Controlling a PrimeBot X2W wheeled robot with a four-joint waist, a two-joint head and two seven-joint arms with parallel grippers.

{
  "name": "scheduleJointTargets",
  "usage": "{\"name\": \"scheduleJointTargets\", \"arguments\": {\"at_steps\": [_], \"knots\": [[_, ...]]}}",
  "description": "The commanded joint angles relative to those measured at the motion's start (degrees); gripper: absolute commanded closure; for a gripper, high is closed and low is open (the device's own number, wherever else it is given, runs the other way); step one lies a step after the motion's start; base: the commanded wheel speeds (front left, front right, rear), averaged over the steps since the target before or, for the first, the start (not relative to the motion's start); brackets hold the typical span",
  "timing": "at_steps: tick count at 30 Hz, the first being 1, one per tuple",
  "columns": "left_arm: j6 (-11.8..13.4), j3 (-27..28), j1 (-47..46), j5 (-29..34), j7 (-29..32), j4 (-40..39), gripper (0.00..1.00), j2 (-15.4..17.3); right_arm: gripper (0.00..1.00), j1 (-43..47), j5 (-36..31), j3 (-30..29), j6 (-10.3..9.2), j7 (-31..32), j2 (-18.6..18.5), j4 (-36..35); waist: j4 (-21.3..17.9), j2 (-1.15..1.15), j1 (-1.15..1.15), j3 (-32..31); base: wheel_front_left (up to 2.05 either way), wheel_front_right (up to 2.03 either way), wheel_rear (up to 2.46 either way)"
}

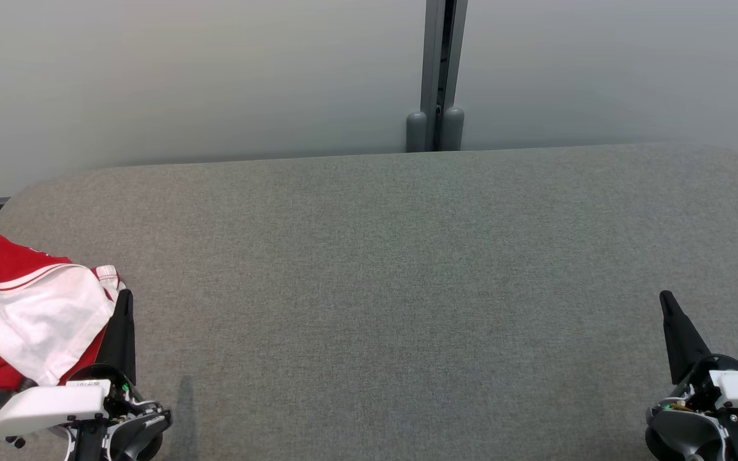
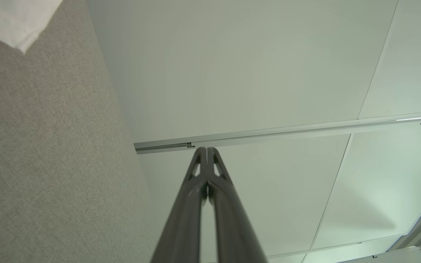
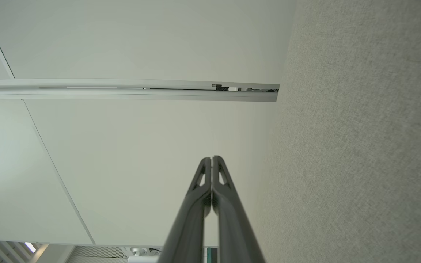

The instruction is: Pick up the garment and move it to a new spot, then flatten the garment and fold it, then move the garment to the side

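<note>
Garment, red with a white panel, cut off by the head view's left edge and partly hidden behind the white base of left gripper; bunched, outline hard to make out. Lying at near left corner of grey table, just beside that gripper, contact not discernible. One white corner of garment at top left of left wrist view. Left gripper pressed closed, holding nothing. Right gripper likewise closed tight and bare, well apart from garment. Broad grey tabletop between the two. Far edge with rounded corners against pale wall panels, split by metal post.
</note>
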Motion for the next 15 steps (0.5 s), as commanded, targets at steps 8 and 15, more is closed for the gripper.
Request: {"name": "scheduleJointTargets", "arguments": {"at_steps": [8, 15], "knots": [[-0.19, 0.18, -0.88, 0.12, 0.16, 0.06, 1.0, 0.16, 1.0, -0.55, -0.16, -0.01, 0.02, 0.15, -0.26, 0.12, 0.0, 0.0, 0.0, 0.0, 0.0, 0.0, 0.0], [-0.19, 0.17, -0.88, 0.11, 0.16, 0.06, 1.0, 0.16, 1.0, -0.55, -0.16, -0.01, 0.02, 0.15, -0.26, 0.12, 0.0, 0.0, 0.0, 0.0, 0.0, 0.0, 0.0]]}}
